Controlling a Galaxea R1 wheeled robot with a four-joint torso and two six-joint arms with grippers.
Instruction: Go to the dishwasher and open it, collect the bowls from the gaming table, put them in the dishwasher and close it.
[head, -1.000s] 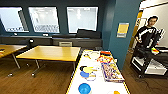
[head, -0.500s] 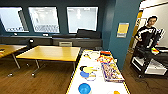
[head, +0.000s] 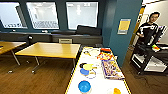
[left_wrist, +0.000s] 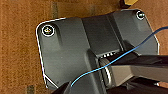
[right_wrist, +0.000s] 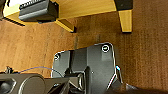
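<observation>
The long white counter with the yellow edge is stretching away from the camera in the lower middle of the head view, and it is carrying the things of the task. A bright blue bowl is sitting upright near the close end of that counter, toward its left edge. Further along, a second blue round piece is lying just beside a yellow disc; whether it is a bowl or a flat lid cannot be told. A colourful board game is lying along the right side of the counter, and a small orange thing is resting at the near right corner. To the left, a plain yellow-topped table is standing on the wooden floor, well apart from the blue bowl. On the right a person in dark clothes is standing behind a black cart. In the left wrist view a thin blue cable is crossing the robot's own dark plate above the wooden floor. In the right wrist view a yellow leg of a table is standing on the floor. Whether the left pincer or the right pincer is open or closed cannot be told here.
</observation>
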